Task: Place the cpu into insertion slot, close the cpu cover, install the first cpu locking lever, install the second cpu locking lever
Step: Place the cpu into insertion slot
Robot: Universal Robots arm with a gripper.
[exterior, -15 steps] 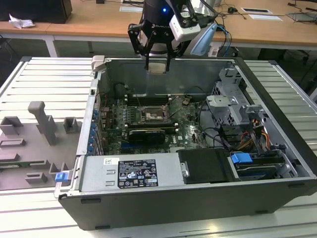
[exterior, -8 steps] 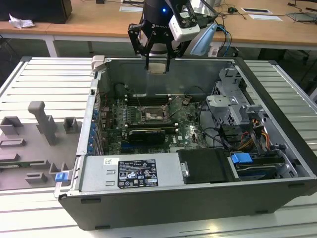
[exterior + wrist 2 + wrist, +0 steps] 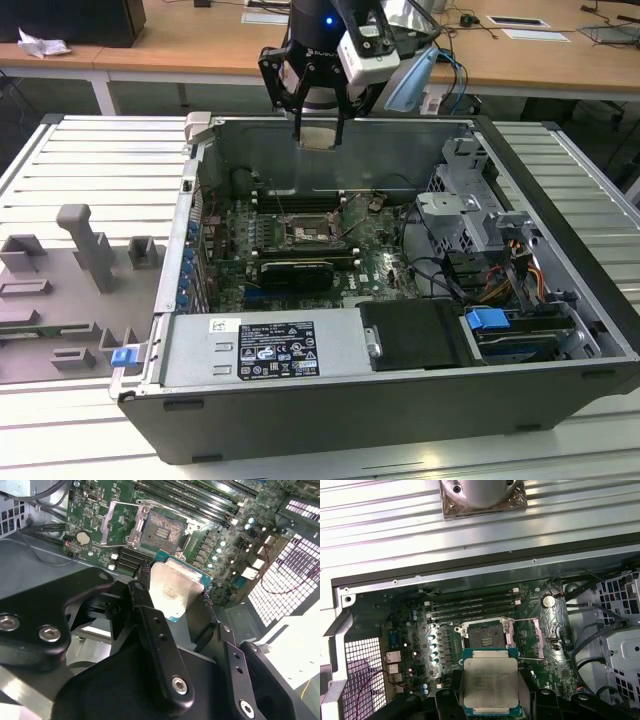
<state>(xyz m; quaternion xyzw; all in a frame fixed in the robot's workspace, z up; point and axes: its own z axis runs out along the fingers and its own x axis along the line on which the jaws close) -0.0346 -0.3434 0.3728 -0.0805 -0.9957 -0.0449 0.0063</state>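
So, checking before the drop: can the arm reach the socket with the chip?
Probably yes. The socket lies bare, its cover swung open beside it, and the chip hangs above the board in the jaws with nothing between.

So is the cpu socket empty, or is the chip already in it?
Empty: the socket shows bare contacts, its cpu cover swung open, while the gripper holds the cpu clear of it.

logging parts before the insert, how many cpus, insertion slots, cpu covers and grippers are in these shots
cpu: 1
insertion slot: 1
cpu cover: 1
gripper: 1
total: 4
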